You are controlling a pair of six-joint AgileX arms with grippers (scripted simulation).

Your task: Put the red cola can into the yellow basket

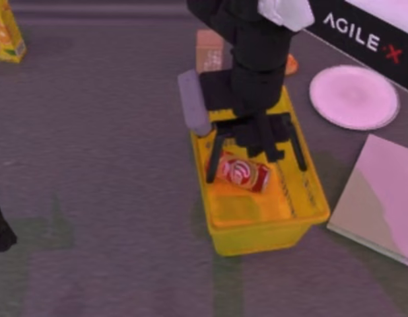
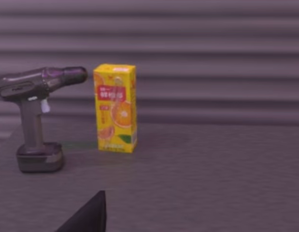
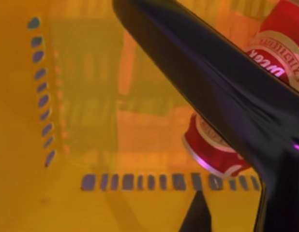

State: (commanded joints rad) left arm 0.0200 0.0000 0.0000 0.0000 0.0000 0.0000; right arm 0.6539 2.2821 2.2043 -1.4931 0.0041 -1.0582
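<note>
small red cola can with the white round logo (image 1: 241, 172) lies on its side inside the big yellow slotted plastic basket (image 1: 270, 231), toward its 12 o'clock end. right gripper (image 1: 257, 142) hangs right above it, fingers spread apart. left arm parked at 9 o'clock.

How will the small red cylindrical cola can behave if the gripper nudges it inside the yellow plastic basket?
The red cola can lies on its side in the yellow plastic basket, so it would probably roll. The basket walls should stop it. Its smooth skin may slip against the right gripper hovering over it.
</note>
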